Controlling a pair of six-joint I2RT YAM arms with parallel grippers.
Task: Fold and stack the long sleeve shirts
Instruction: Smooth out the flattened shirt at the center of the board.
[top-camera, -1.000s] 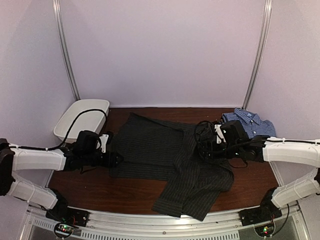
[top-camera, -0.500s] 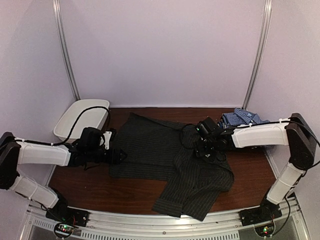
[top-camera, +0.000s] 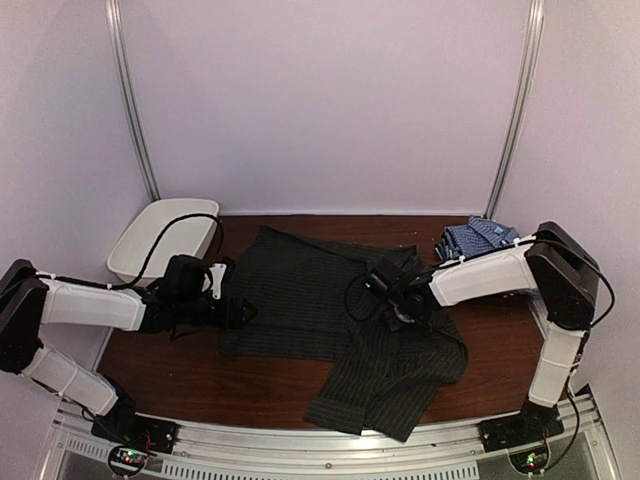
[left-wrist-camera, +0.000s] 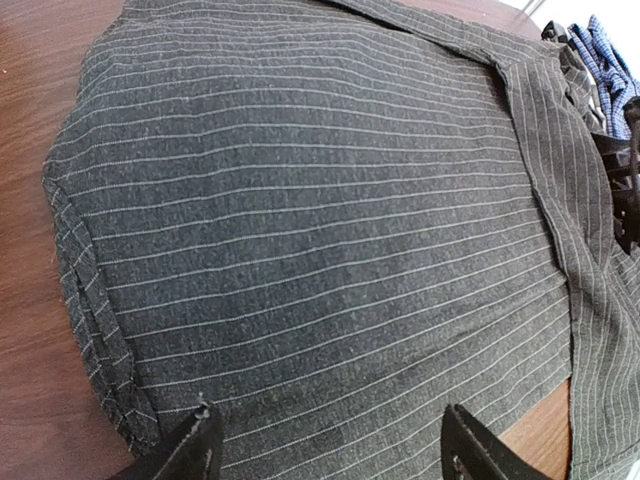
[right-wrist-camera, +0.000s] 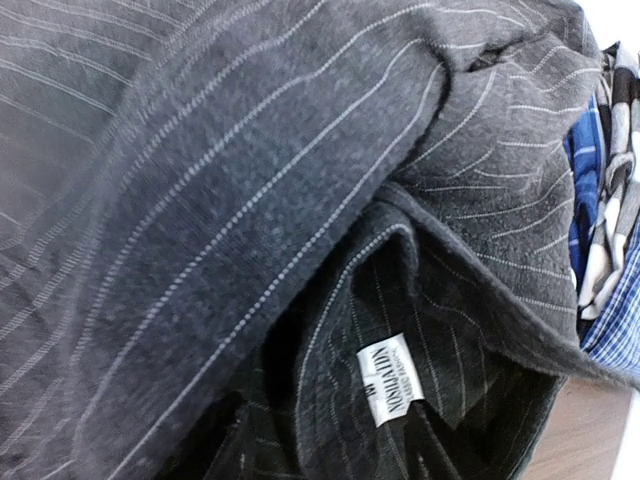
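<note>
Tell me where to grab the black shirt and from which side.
Take the black shirt by its collar, coming from the right, where the right gripper hangs. The collar is bunched into a thick raised fold, so a finger can probably slip under; the body lies flat, with little to pinch.

We are seeing the pinstriped shirt (left-wrist-camera: 320, 220) as matt, faintly fuzzy woven cloth, its neck label (right-wrist-camera: 385, 380) a smooth white weave. The checked shirt (top-camera: 478, 236) is looking matt too. The surface (top-camera: 250, 385) is showing dark wood grain, and the tub (top-camera: 135, 245) is showing smooth white plastic.
</note>
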